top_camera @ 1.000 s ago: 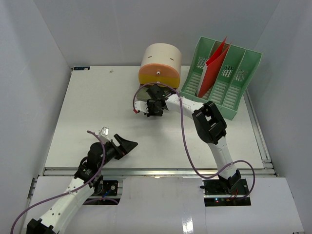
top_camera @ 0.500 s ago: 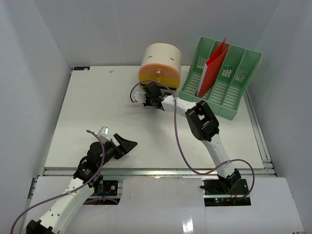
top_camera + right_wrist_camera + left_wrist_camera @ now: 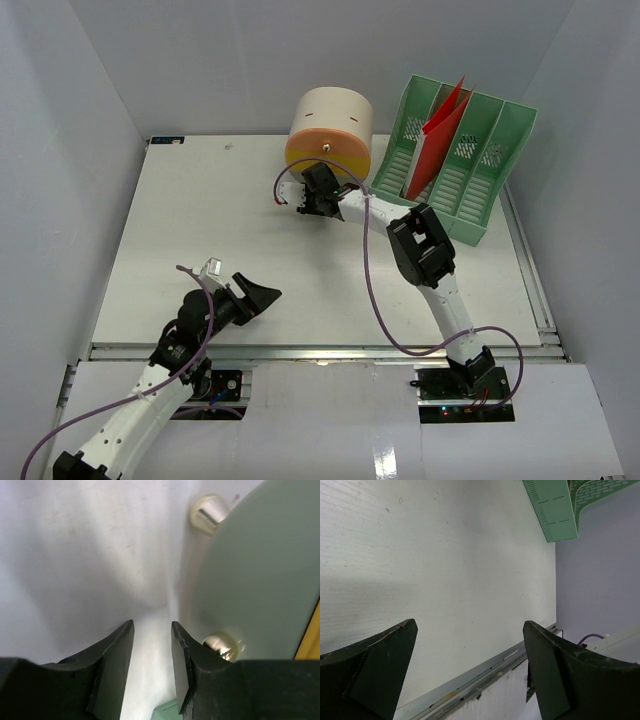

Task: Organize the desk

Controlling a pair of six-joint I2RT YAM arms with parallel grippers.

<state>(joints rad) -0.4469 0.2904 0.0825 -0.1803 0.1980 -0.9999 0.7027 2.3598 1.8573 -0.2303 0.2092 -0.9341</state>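
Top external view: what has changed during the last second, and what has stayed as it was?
The right gripper moved forward, away from its base, up to the front of the round drawer unit. Its jaws now stand slightly apart, nothing between them. The drawer unit's bottom drawer, which stood open, has been pushed shut. The left gripper, wide open, the green file rack and its red folder stayed as they were.

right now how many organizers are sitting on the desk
2: the cream round drawer unit at the far middle of the desk, and the green file rack at the far right with a red folder in it. A smaller one could be hidden behind them.
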